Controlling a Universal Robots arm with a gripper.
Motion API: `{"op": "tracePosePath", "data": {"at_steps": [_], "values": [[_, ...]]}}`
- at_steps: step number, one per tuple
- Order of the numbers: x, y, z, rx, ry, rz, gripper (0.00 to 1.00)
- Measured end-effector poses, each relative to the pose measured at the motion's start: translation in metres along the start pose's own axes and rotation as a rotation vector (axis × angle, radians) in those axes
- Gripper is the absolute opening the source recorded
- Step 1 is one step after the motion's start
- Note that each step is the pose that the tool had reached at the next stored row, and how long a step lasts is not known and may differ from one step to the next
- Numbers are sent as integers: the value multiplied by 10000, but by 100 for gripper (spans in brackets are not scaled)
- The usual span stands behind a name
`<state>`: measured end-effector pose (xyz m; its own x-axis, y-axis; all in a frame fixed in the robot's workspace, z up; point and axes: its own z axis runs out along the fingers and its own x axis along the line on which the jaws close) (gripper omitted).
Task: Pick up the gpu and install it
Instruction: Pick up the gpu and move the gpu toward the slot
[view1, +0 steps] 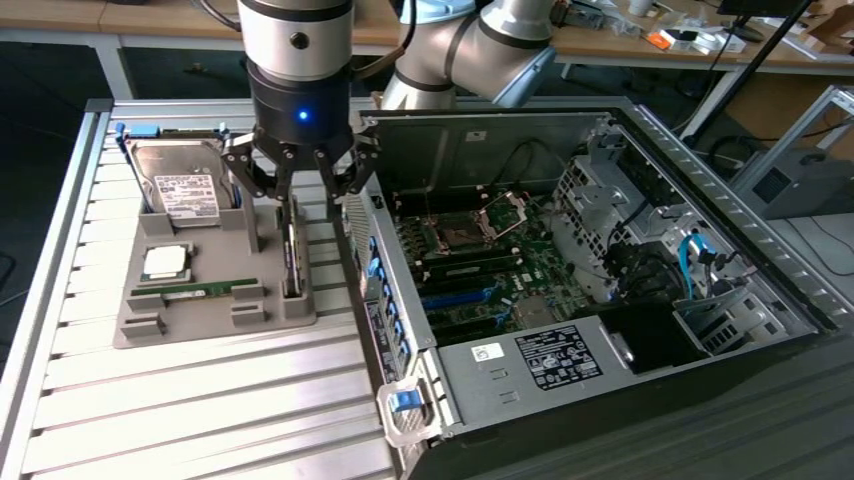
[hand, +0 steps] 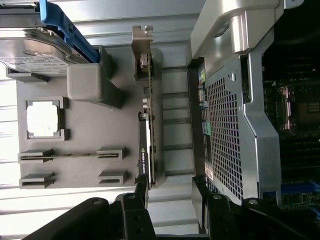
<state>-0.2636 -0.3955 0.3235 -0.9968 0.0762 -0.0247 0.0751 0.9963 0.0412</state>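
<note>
The gpu (view1: 292, 262) is parked on its edge in the slot along the gray tray's (view1: 214, 312) side, the one toward the exterior view's right, just beside the open computer case (view1: 400, 330). In the wrist view you can see the card (hand: 146, 145) running lengthwise with its silver bracket (hand: 141, 50) at one end and a green logo sticker on the black cooler at the other.

The gripper (view1: 299, 205) hangs above the card's nearer part with its fingers spread wide, not pinching anything. From the wrist view (hand: 170, 195), one fingertip (hand: 142, 186) lines up pretty much with the card's end, and the other sits over the gap toward the case.

Rest of the tray: hard drive (view1: 180, 185) at the far end, a CPU (view1: 164, 262) in the middle, and a memory stick (view1: 200, 290) nearer.

Inside the case there's the motherboard (view1: 481, 260) and a labelled power supply (view1: 561, 355) at the near end. Everything sits on a slatted metal table (view1: 200, 410).
</note>
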Motion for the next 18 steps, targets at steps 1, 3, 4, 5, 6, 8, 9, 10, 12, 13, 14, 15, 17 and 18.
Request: {"op": "tracePosePath", "data": {"at_steps": [1,3,4,5,6,8,9,10,12,13,14,15,17,18], "values": [[1,11,4,11,-1,0,48],[3,29,12,34,-2,-1,48],[5,37,17,45,-3,-2,48],[5,41,20,53,-5,-2,48],[6,43,24,57,-6,-2,48],[7,47,29,72,-7,-3,48],[8,50,32,80,-6,-3,48],[10,52,35,87,-6,-3,48],[15,54,42,101,-6,-4,48],[17,54,46,108,-8,-4,48],[19,54,50,113,-8,-4,48],[20,54,53,116,-8,-4,48],[23,53,62,123,-9,-4,48],[24,53,64,124,-8,-4,48]]}}
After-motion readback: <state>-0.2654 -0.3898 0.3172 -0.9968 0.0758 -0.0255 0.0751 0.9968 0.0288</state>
